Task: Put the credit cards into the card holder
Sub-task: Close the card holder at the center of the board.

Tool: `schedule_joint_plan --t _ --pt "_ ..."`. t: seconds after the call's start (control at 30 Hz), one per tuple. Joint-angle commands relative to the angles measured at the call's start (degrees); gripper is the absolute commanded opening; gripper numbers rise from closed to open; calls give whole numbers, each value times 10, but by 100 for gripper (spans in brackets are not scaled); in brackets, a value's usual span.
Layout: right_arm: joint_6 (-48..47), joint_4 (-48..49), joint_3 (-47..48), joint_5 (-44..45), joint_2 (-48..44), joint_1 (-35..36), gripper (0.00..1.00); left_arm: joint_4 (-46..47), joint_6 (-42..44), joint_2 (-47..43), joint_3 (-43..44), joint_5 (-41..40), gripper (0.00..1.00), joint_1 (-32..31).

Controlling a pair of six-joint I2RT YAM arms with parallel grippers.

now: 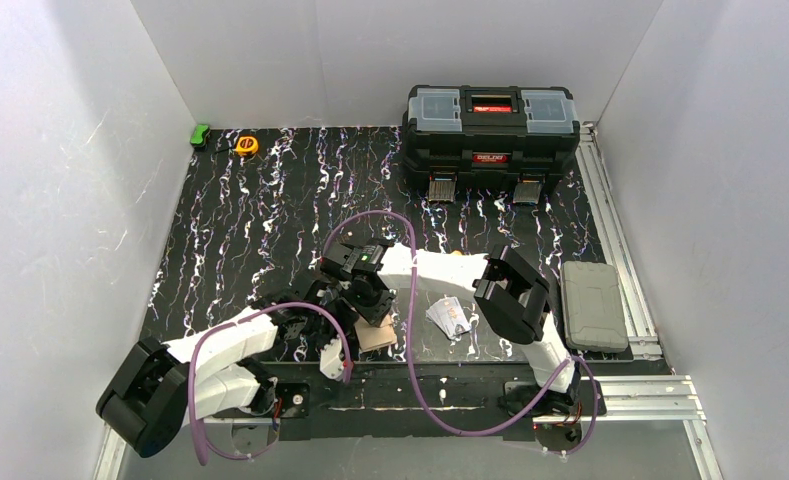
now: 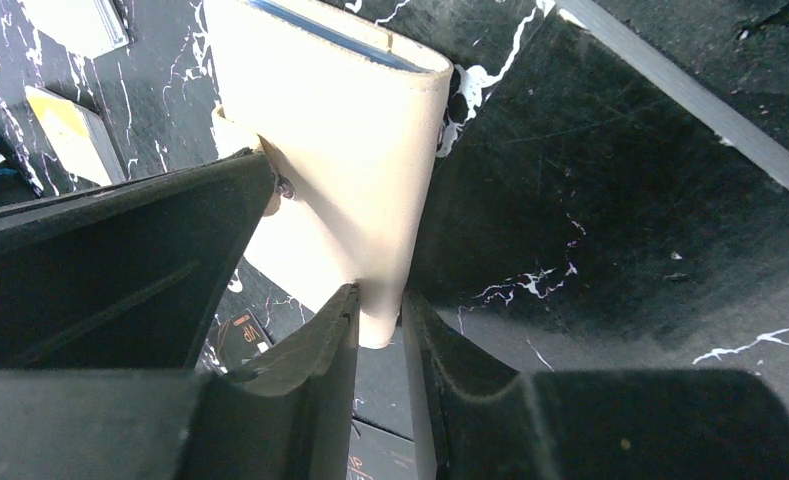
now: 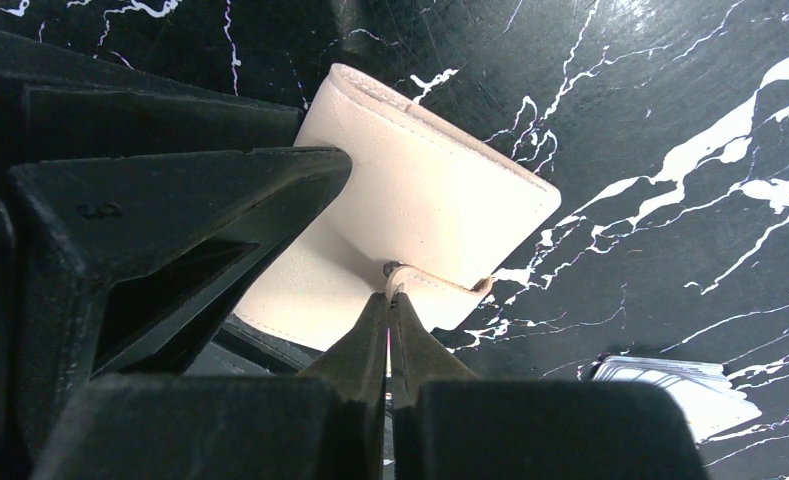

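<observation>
The cream card holder (image 1: 377,336) is near the table's front edge, between both grippers. In the left wrist view the card holder (image 2: 350,150) stands on edge, and a thin blue edge (image 2: 320,30) shows along its far end. My left gripper (image 2: 380,305) is shut on its near corner. My right gripper (image 3: 391,290) is shut on the holder's snap tab (image 3: 440,283), pulled away from the holder (image 3: 420,190). Silver-white cards (image 1: 450,318) lie on the table to the right and also show in the right wrist view (image 3: 685,390). An orange-yellow card (image 2: 75,135) lies further off.
A big black toolbox (image 1: 490,125) stands at the back right. A grey case (image 1: 592,305) lies at the right edge. A yellow tape measure (image 1: 247,145) and a green object (image 1: 201,134) sit at the back left. Dark cards with orange print (image 2: 238,335) lie beside the holder.
</observation>
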Motion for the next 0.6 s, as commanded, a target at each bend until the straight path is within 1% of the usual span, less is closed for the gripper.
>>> schedule_joint_plan --t 0.0,0.57 --pt "-3 15 18 6 4 -5 1 -38 -8 -8 -16 10 21 -4" --pt "8 20 18 30 2 -12 1 -36 -10 -10 -19 12 21 -7"
